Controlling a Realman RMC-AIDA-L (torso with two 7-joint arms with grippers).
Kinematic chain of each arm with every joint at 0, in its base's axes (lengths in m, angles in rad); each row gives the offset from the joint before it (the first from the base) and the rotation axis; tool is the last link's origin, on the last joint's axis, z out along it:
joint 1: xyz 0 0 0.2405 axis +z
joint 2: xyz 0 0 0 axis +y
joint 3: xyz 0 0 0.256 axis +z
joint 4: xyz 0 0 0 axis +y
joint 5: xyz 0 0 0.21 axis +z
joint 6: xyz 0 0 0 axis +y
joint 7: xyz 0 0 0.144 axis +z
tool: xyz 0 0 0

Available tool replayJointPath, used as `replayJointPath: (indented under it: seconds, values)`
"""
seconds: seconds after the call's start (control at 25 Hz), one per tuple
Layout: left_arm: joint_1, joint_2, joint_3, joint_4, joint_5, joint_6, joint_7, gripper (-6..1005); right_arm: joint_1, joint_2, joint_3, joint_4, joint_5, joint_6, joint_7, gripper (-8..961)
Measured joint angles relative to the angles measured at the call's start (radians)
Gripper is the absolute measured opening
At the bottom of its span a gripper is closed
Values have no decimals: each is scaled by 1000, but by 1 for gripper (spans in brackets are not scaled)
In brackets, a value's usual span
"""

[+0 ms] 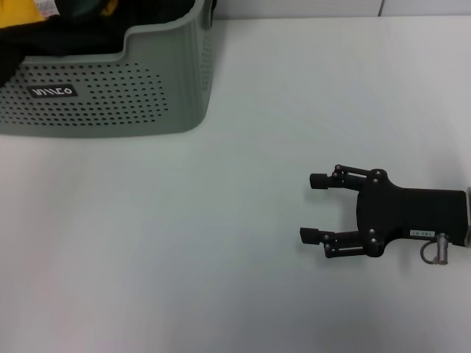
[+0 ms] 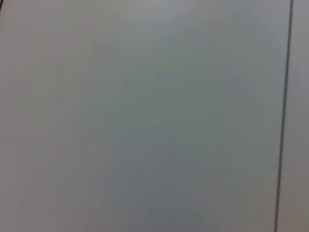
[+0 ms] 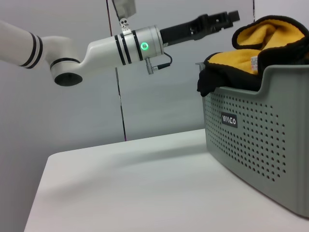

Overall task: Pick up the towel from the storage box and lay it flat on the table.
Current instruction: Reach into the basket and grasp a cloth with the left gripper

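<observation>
The yellow cloth towel with black edging point(image 3: 263, 41) sits bunched in the pale grey-green perforated plastic storage box point(image 1: 125, 88), at about ten o'clock on the plain white table point(image 1: 221, 243). The black right gripper point(image 1: 315, 207) rests low at four o'clock, fingers spread wide, holding nothing. The left gripper point(image 3: 227, 18) hovers above the box; its opening I cannot tell.

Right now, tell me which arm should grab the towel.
Left. The left gripper is raised beside the towel heaped in the basket. The right gripper is open over the bare table, well away.
</observation>
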Motion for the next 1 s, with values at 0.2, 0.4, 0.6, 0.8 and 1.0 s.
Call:
replayJointPath:
  seconds: [0.2,0.4,0.6,0.8,1.0]
  values:
    - [-24,-2,0,26,116,-98,-55,486,1,0,0,0,1,-2,-1,857]
    - [-30,2,11,15,156,-121,-100,474,-1,0,1,-1,1,-3,-2,857]
    - [-15,-5,12,18,149,-88,-100,462,-3,0,5,18,2,-2,-22,857]
    - [-5,-4,11,16,159,-28,-101,452,2,1,4,36,2,-1,-26,857]
    - [0,-4,19,8,170,-38,-102,451,2,2,1,37,2,0,-27,857]
